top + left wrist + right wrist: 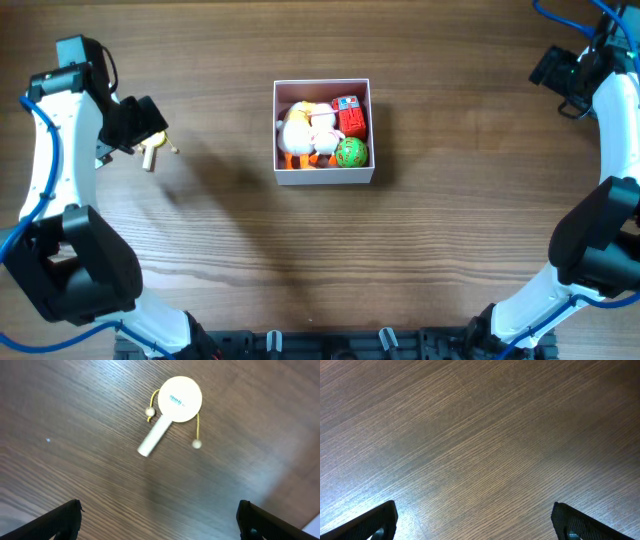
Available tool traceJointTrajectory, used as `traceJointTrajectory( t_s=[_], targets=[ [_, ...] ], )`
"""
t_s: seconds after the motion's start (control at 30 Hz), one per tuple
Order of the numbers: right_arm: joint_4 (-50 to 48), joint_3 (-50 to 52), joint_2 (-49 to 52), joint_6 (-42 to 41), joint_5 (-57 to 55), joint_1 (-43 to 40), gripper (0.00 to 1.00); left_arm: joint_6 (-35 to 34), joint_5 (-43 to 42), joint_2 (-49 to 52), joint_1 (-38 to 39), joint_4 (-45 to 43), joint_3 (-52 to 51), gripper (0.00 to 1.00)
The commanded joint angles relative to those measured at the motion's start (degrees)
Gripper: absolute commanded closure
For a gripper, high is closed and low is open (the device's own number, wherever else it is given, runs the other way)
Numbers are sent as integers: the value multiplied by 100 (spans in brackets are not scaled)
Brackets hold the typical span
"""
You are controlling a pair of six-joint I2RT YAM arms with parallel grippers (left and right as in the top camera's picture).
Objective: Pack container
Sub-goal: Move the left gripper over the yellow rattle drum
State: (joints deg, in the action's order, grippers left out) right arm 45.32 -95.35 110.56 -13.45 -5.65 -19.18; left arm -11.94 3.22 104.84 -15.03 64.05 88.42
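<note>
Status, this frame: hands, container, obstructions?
Left hand open, above the rattle drum lying on the table. Right hand open, over table. Container holds several toys. Nothing in the way.

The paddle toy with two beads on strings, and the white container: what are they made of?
The paddle toy looks like pale, unvarnished wood: a matte cream disc and round handle, with matching beads on thin yellow cords. A smooth plastic is also possible. The container looks like thin card or paperboard, with flat, matte white walls and sharp folded corners.
</note>
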Motion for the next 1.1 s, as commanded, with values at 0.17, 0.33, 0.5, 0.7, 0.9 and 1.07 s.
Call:
traceJointTrajectory(
  t_s=[0.17,0.33,0.5,0.7,0.9,1.07],
  targets=[
    [-13,11,4,-63,-96,7,0,1628,94,459,-166,-452,-35,0],
    [-13,11,4,-63,-96,7,0,1626,92,680,-166,-815,-35,0],
    [-13,11,4,-63,-96,7,0,1624,66,953,-166,-1054,-35,0],
    [-13,11,4,-63,-96,7,0,1626,72,1211,-166,-1161,-35,0],
    [-13,11,4,-61,-96,7,0,1626,70,1447,-173,-1268,-37,0],
    [-13,11,4,-61,-96,7,0,1626,72,1598,-184,-1309,-37,0]
  ],
)
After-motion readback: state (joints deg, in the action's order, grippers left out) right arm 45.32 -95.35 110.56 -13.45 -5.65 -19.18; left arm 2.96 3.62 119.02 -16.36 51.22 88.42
